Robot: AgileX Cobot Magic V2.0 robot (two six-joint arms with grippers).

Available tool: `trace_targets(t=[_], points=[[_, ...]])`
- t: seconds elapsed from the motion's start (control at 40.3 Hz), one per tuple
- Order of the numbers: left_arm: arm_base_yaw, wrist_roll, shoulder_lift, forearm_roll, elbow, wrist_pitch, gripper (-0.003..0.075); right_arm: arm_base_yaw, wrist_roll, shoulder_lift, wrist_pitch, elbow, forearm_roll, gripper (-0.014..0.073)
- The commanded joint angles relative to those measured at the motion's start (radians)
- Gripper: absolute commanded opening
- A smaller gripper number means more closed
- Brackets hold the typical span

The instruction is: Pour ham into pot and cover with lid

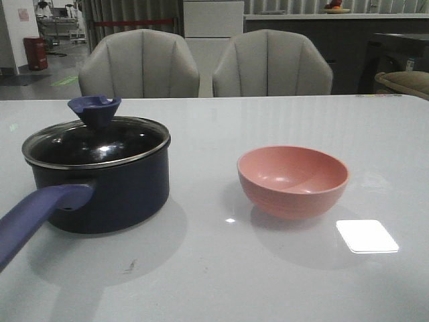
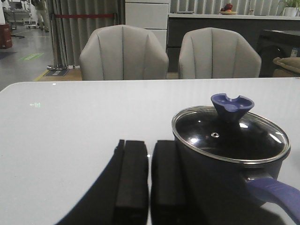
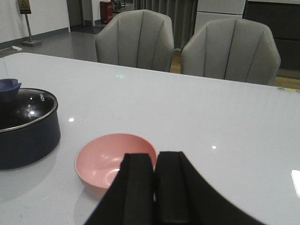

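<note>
The glossy white counter (image 1: 221,268) is carrying the dark navy round saucepan (image 1: 100,188), its long purple-blue handle (image 1: 37,215) reaching toward the robot. The round dark glass lid with steel rim and flared purple-blue knob (image 1: 96,137) is sitting closed on that saucepan, and the salmon-pink round bowl (image 1: 293,180) is standing well apart to the saucepan's right, showing no ham inside. The left and right grippers are drawn back toward the robot above the counter, away from the saucepan and the bowl, both with jaws nearly together and holding nothing.

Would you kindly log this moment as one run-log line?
lid: on pot | bowl: empty, upright, right of pot | left gripper: shut, empty | right gripper: shut, empty
</note>
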Motion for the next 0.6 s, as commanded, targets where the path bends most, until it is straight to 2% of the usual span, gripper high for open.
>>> trace_targets(t=[0.0,0.571], points=[[-0.006,0.003,-0.017,-0.003,0.021,-0.081,0.0113,0.001,-0.001,0.008,-0.080,-0.028,-0.001,0.0142],[-0.006,0.003,-0.017,-0.003,0.021,-0.081,0.0113,-0.005,-0.021,0.008,-0.088,-0.022,-0.002,0.0143]])
